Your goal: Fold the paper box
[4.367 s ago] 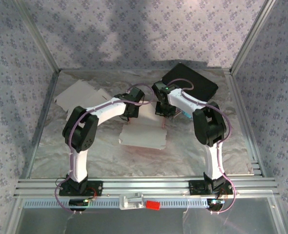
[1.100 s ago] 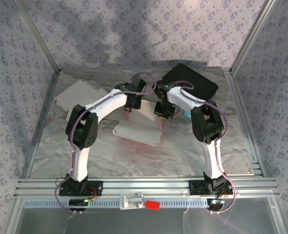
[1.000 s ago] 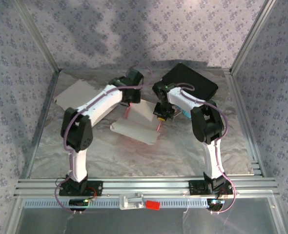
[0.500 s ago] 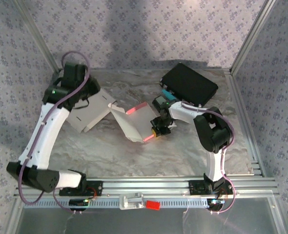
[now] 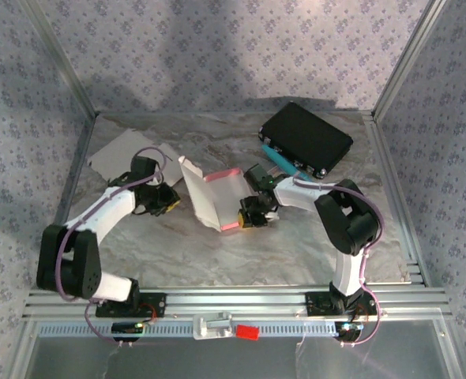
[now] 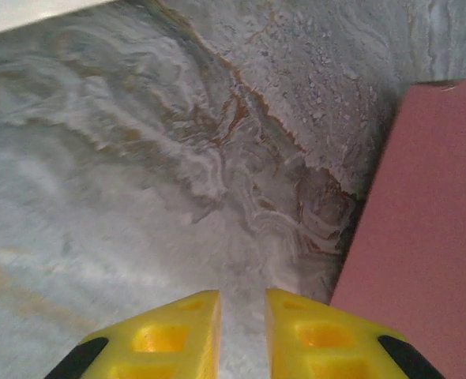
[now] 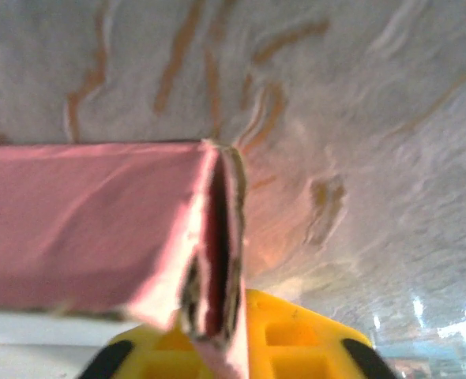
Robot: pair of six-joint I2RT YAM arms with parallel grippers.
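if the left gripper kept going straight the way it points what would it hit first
Probably the bare marbled table: that is what lies ahead of the left gripper in its wrist view. The pink wall of the paper box stands off to the right of that line, though depth is unclear.

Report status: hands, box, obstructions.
Left hand narrowly open, empty, beside pink-lined white paper box. Right hand pinching its edge; box partly folded. Black rectangular case, flat white cardboard sheet lie aside.

Teal item (image 5: 279, 158) lies against black case (image 5: 306, 139).
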